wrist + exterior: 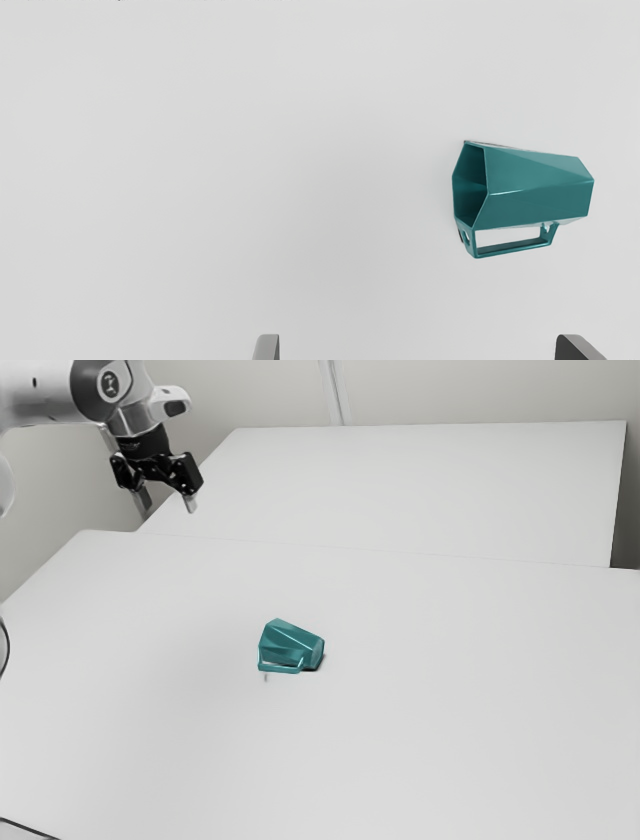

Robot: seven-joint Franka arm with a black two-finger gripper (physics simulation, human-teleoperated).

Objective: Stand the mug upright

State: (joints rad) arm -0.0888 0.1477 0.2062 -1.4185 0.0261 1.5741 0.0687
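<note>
High above the table at the exterior view's upper left hangs my gripper [168,506], well apart from the mug. A teal faceted mug [290,645] lies on its side near the middle of the exterior view. In the wrist view my gripper [417,345] is open, its two fingers wide apart with nothing between them. The mug [535,185] lies beyond the fingertips there, its open mouth and rectangular handle both showing, the handle on the side nearer the fingers.
The mug rests on a broad white table [430,720]. Behind it is a second white surface [420,490], with pale walls around. A thin dark cable [30,828] runs at the exterior view's lower left corner.
</note>
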